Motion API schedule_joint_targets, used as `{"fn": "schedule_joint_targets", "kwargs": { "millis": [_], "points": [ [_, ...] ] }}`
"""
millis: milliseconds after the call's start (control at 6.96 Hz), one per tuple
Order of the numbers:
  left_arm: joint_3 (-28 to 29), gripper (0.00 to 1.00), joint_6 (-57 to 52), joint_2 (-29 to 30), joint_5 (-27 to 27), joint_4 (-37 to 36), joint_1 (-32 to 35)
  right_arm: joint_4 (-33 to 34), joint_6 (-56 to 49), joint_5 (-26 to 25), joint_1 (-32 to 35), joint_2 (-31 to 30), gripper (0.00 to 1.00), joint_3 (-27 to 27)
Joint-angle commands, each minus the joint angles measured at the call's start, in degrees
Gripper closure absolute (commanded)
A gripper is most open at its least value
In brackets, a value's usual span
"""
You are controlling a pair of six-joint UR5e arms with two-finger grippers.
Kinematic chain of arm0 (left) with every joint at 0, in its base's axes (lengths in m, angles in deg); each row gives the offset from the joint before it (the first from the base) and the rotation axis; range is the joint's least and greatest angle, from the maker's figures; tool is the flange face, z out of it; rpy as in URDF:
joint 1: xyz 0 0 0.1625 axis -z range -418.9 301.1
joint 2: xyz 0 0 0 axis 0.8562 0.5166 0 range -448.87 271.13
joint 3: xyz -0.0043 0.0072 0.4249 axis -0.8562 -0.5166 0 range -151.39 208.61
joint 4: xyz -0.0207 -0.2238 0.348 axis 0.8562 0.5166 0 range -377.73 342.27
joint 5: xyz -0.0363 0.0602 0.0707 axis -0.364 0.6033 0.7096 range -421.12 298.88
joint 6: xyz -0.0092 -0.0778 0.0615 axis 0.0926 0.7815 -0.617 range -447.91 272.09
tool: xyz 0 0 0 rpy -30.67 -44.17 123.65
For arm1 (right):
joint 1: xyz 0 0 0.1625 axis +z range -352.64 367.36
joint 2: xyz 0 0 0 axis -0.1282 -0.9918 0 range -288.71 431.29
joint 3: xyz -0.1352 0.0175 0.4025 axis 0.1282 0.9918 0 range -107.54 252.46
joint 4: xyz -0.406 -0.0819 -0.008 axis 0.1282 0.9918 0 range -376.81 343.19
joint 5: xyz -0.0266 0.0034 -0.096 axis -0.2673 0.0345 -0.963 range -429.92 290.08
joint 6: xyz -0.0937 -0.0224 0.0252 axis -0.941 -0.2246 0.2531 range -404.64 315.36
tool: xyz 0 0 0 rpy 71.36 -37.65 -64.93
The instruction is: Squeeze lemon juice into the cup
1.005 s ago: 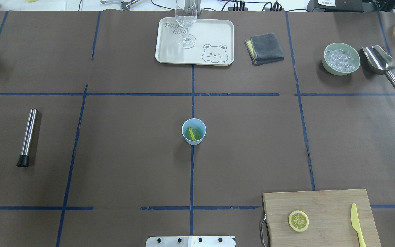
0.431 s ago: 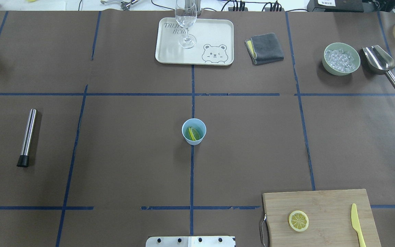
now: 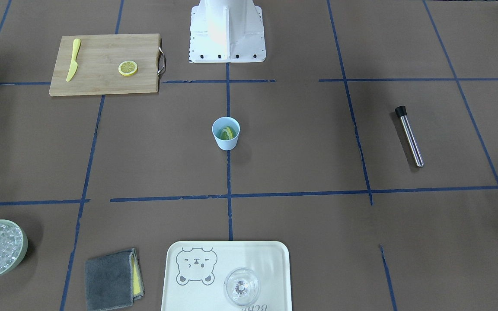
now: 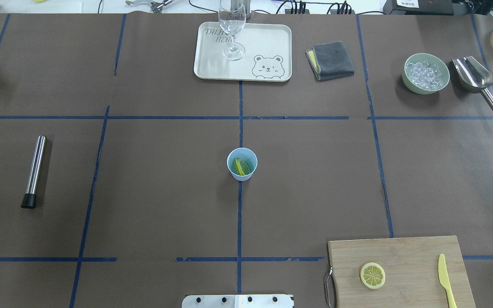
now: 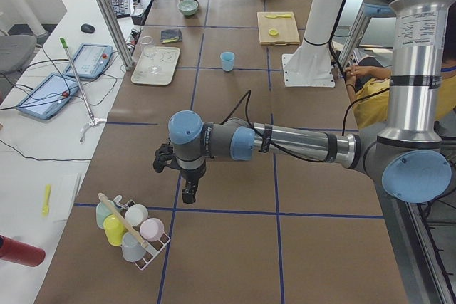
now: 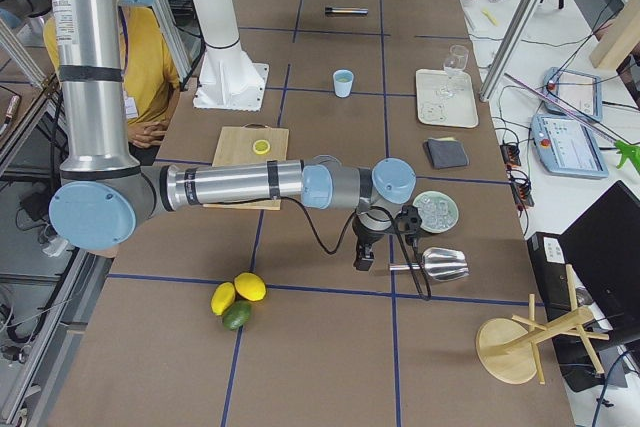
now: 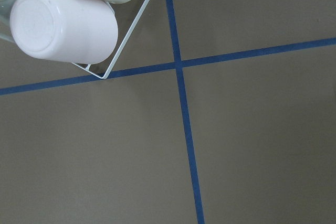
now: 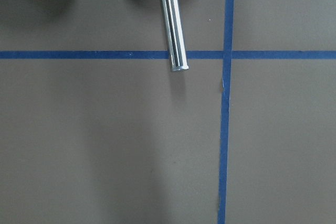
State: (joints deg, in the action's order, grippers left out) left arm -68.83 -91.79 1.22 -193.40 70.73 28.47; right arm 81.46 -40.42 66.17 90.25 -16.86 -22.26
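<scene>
Left gripper (image 5: pixel 187 194) and right gripper (image 6: pixel 362 259) hung far from the cup (image 4: pixel 242 177) — how open, I could not tell. The lemon (image 4: pixel 239 167) lay inside the cup, mid-frame overhead — squeezing seemingly done.

Left arm (image 5: pixel 292 142) stretches across mid-frame; its pincer (image 5: pixel 187 196) hangs over the brown surface (image 5: pixel 235 261), near a rack of cups (image 5: pixel 132 229) at lower left.

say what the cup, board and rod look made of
Cup: likely plastic, matte light blue, even colour. Board: wood or bamboo, visible grain, no gloss. Rod: metal, bright streak along it; black end cap, perhaps rubber.
</scene>
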Motion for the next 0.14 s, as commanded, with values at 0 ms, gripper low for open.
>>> {"fn": "schedule_joint_targets", "kwargs": {
  "millis": [0],
  "points": [
    [1.5, 0.0, 0.1, 2.6, 0.0, 0.1, -0.1, 0.0, 0.2, 0.1, 0.0, 0.3, 0.0, 0.0]
  ]
}}
